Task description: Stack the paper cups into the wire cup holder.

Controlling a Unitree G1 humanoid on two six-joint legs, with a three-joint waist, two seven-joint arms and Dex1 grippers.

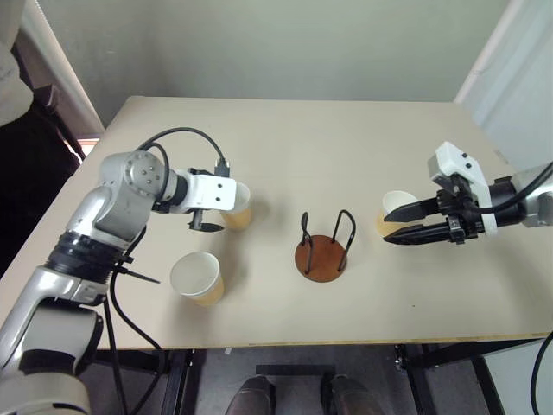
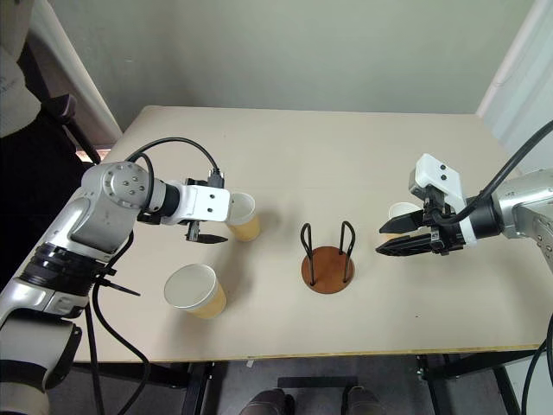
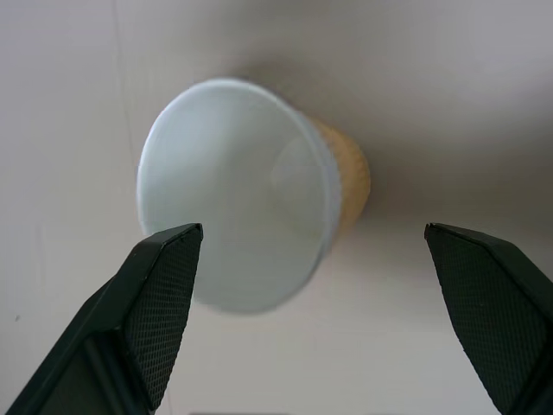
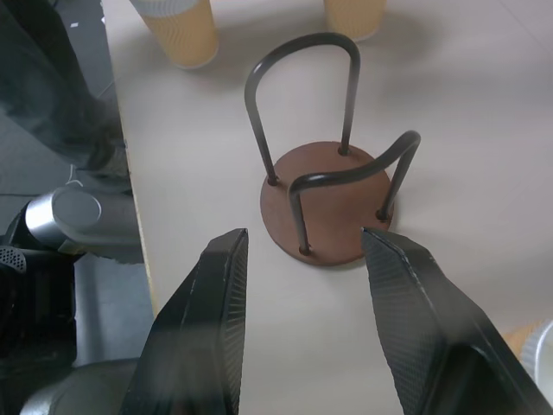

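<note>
While the head views take in the whole desk [image 1: 363,156], the wrist views supply the detail. From above, the wire cup holder [image 1: 325,248] stands upright near the middle of the desk, its disc base flat on the surface, its two wire loops holding nothing.

Three paper cups stand on the desk. One [image 1: 198,277] sits upright near the front edge on the robot's left, mouth up, apart from both arms. A second cup [image 1: 238,207] stands just behind it, partly hidden by the left gripper [image 1: 206,226]. The left wrist view shows what the head views hide: this cup's white mouth [image 3: 238,194] lies between the two black fingers, jaws spread wide, neither pad touching the cup.

The third cup [image 1: 395,212] stands to the right of the holder, just behind the right gripper [image 1: 399,222]. In the head views the fingers overlap its side; whether they touch it cannot be told. The right wrist view shows jaws part-spread and holding nothing, aimed at the holder [image 4: 327,203], with that cup's rim [image 4: 537,346] at the picture's corner.
</note>
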